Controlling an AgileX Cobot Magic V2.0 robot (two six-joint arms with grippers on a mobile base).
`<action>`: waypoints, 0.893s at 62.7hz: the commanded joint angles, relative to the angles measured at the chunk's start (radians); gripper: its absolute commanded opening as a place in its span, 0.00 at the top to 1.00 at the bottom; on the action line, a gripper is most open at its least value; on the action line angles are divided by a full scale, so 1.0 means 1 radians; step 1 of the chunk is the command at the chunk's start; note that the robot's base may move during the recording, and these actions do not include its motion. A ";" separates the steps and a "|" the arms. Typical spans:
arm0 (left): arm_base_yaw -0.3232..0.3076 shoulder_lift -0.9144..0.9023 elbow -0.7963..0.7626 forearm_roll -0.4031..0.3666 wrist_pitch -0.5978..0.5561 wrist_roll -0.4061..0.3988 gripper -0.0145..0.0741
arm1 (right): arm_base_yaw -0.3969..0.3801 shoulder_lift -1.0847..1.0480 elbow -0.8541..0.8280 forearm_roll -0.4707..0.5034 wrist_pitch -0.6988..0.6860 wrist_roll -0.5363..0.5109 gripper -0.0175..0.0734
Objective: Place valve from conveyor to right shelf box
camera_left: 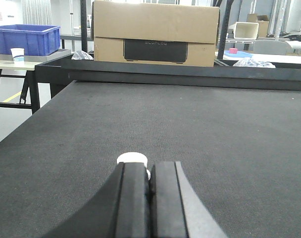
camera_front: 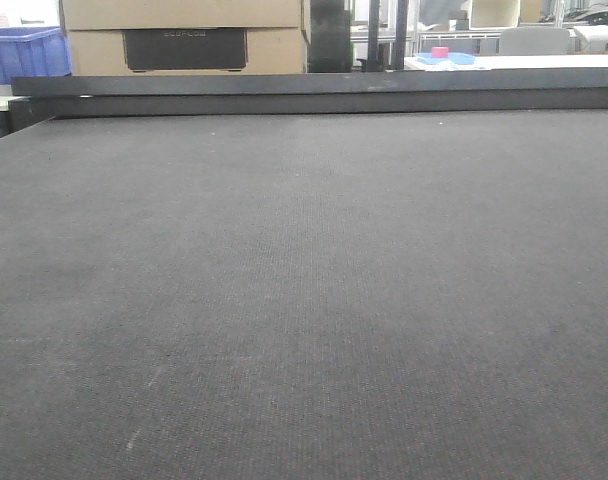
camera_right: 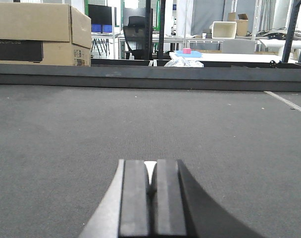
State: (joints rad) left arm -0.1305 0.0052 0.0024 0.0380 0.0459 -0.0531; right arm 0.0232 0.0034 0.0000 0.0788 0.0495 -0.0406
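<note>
showing one conveyor, left fingers, right fingers closed

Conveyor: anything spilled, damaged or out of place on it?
Nothing spilled or damaged on the conveyor, only a faint pale scuff near the camera. One oddity: a small white round thing peeks out past the left gripper, whose fingers are shut; I cannot tell what it is.
</note>
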 commanded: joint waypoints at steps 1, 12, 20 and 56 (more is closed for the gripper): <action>-0.004 -0.005 -0.002 -0.007 -0.011 -0.004 0.96 | -0.003 -0.003 0.000 -0.003 -0.020 -0.005 0.99; -0.004 -0.005 -0.002 -0.007 -0.011 -0.004 0.96 | -0.003 -0.003 0.000 -0.003 -0.020 -0.005 0.99; -0.004 -0.005 -0.002 -0.007 -0.011 -0.004 0.96 | -0.003 -0.003 0.000 -0.003 -0.020 -0.005 0.99; -0.003 -0.005 -0.112 -0.003 0.054 -0.004 0.96 | -0.002 -0.003 -0.016 -0.003 -0.146 -0.005 0.99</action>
State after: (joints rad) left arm -0.1305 0.0052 -0.0395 0.0380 0.0495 -0.0531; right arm 0.0232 0.0034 0.0011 0.0788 -0.0692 -0.0406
